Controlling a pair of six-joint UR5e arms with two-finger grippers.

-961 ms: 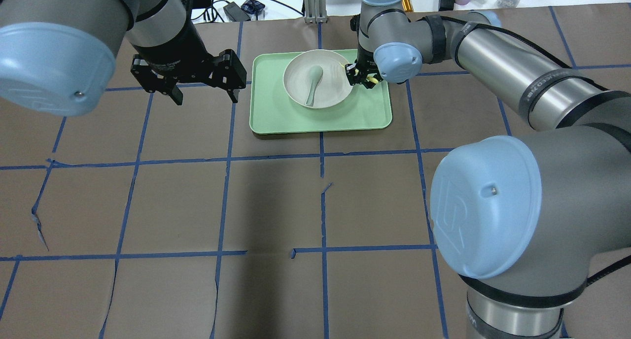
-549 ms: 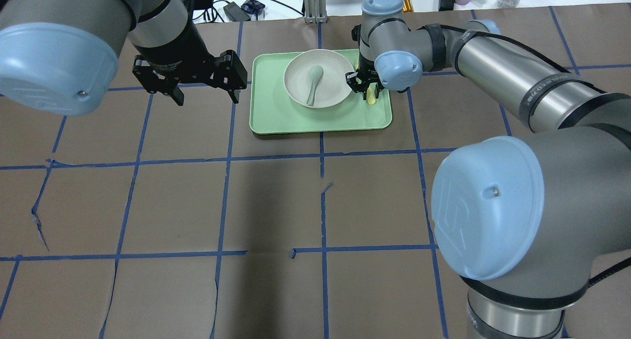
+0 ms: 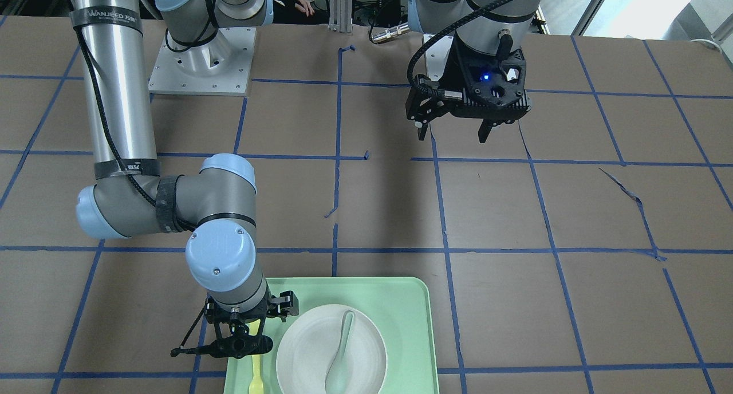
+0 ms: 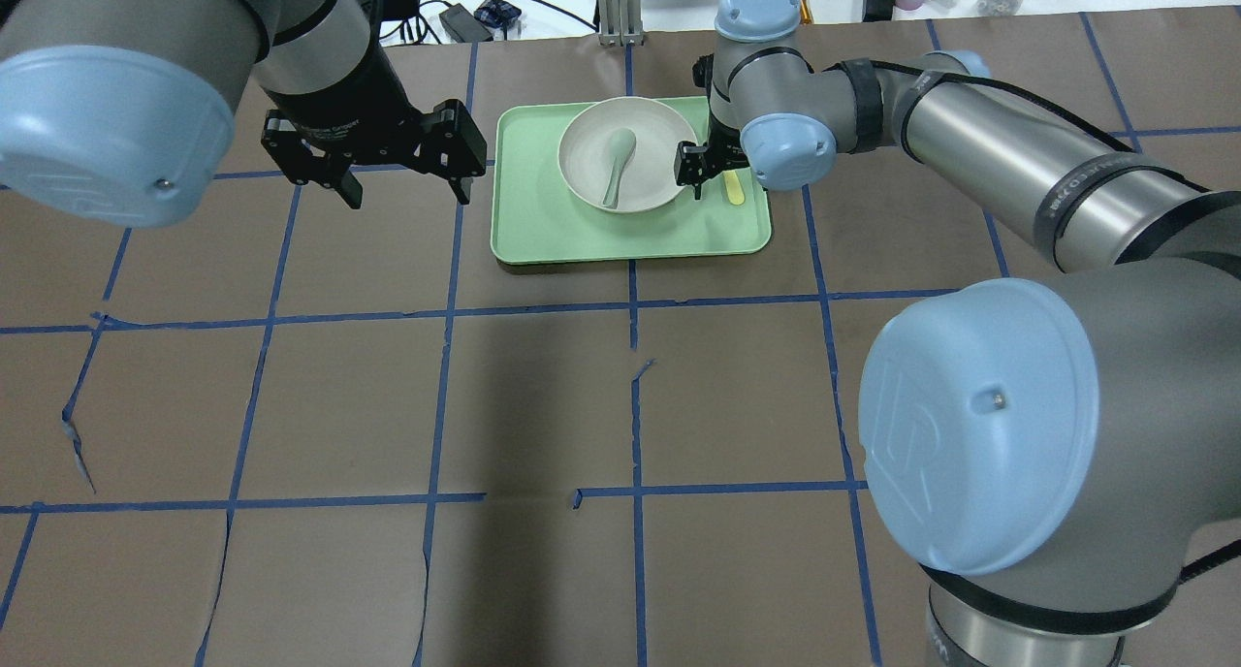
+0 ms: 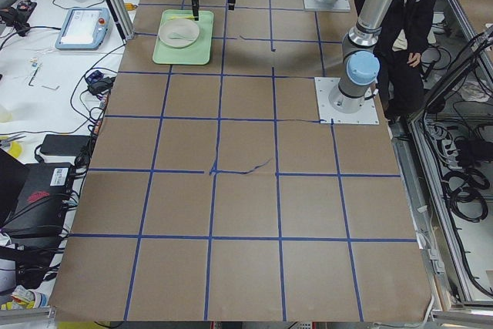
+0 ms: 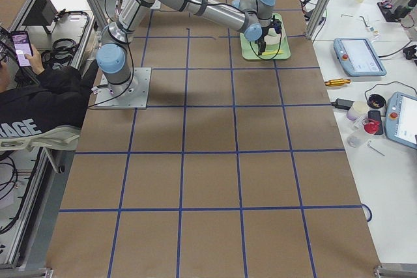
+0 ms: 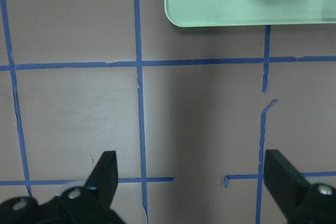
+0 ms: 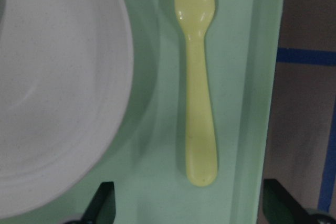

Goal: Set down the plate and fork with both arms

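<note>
Since two seconds ago, the fork [image 8: 197, 87] has left the right gripper [image 8: 190, 205] and lies flat on the tray [image 4: 582, 236], just beside the plate [image 4: 580, 153], not touching it. Jaws of the right gripper stand wide and empty, apparently just above the fork's handle end. Jaws of the left gripper [image 4: 407, 194] stand wide and empty over the table [image 4: 388, 357], beside the tray.

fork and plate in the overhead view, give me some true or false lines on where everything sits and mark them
1. The fork lies flat on the tray, beside the plate. True.
2. The right gripper is shut on the fork. False: it is open above the fork, which lies free.
3. The spoon lies on the tray next to the fork. False: it lies in the plate.
4. The left gripper is open over the table, off the tray. True.
</note>
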